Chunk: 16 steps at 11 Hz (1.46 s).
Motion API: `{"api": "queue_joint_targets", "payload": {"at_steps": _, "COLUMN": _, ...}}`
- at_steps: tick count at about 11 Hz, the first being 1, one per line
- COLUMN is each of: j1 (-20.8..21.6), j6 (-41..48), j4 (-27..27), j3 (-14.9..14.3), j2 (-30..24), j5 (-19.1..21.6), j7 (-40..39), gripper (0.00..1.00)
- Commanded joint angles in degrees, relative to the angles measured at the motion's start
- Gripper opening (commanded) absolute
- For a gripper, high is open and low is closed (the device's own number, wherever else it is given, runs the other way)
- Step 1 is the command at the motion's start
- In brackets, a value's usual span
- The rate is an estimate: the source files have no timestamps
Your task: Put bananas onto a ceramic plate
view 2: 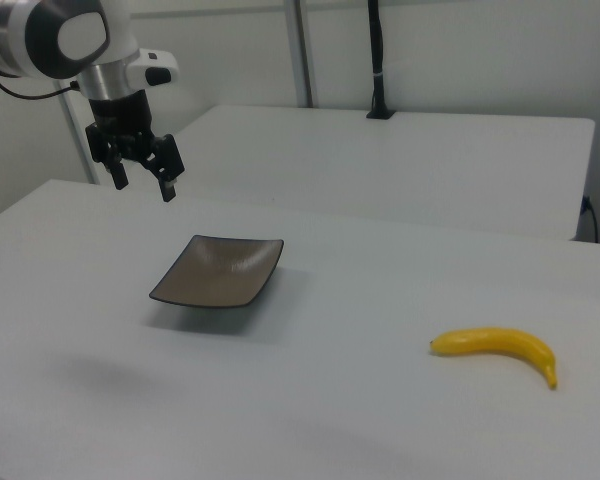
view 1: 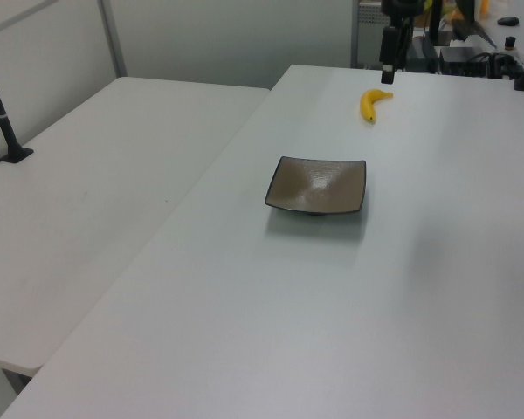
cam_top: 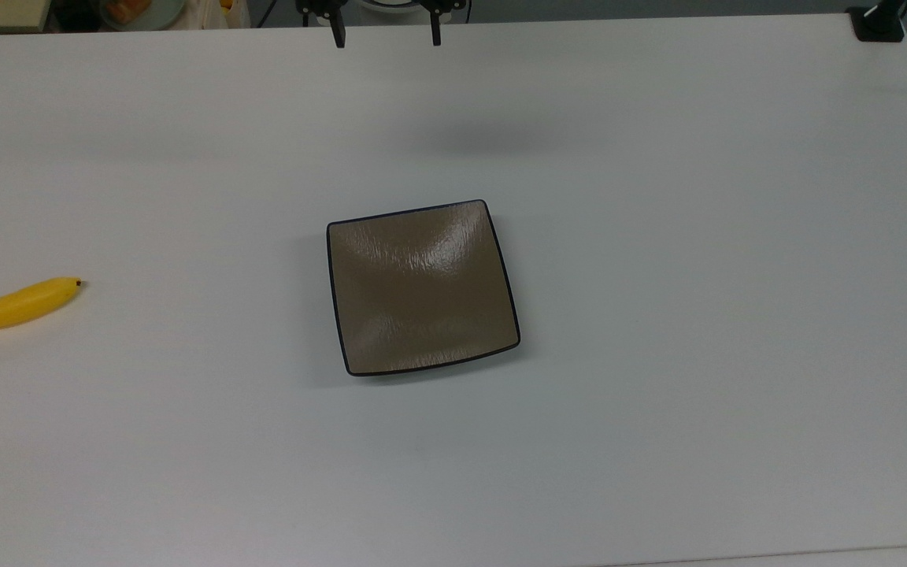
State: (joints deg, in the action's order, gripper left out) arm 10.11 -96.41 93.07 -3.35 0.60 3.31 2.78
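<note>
Top view: gripper (cam_top: 386, 35) up at the far edge, fingers spread wide & empty. Ceramic plate (cam_top: 422, 287) mid-table (cam_top: 658, 433), bare, an easy drop target. Banana (cam_top: 12, 305) far off at the top view's left edge, well apart from the plate.

Left view: banana (view 1: 373, 104) lies beyond the plate (view 1: 317, 185).

Right view: gripper (view 2: 140, 172) hangs high behind the plate (view 2: 218, 271), w/ banana (view 2: 497, 348) untouched. Looks like the reach isn't begun yet.

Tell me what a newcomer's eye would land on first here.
The bright yellow banana on the white table, lying well apart from the plate, at the top view's far left. Next the glossy brown square plate mid-table, empty. Then the open gripper hanging in the air above the table, holding nothing.
</note>
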Motion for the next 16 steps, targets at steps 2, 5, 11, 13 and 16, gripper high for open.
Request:
{"api": "queue_joint_targets", "payload": {"at_steps": 2, "j1": 0.1, "j6": -1.6, "j4": 0.6, "j3": -0.1, "j2": -0.3, "j5": -0.8, "j7": -1.1, "gripper": 1.00}}
{"api": "queue_joint_targets", "payload": {"at_steps": 5, "j1": -0.1, "j6": -1.7, "j4": 0.6, "j3": -0.1, "j2": -0.4, "j5": -0.8, "j7": -1.1, "gripper": 1.00}}
{"api": "queue_joint_targets", "payload": {"at_steps": 11, "j1": -0.2, "j6": -1.5, "j4": 0.6, "j3": 0.0, "j2": -0.4, "j5": -0.7, "j7": -1.1, "gripper": 1.00}}
{"api": "queue_joint_targets", "payload": {"at_steps": 13, "j1": -0.2, "j6": -1.7, "j4": 0.6, "j3": -0.1, "j2": -0.3, "j5": -0.8, "j7": -1.2, "gripper": 1.00}}
{"api": "queue_joint_targets", "payload": {"at_steps": 16, "j1": -0.7, "j6": -1.6, "j4": 0.2, "j3": -0.1, "j2": -0.2, "j5": -0.7, "j7": -0.4, "gripper": 1.00}}
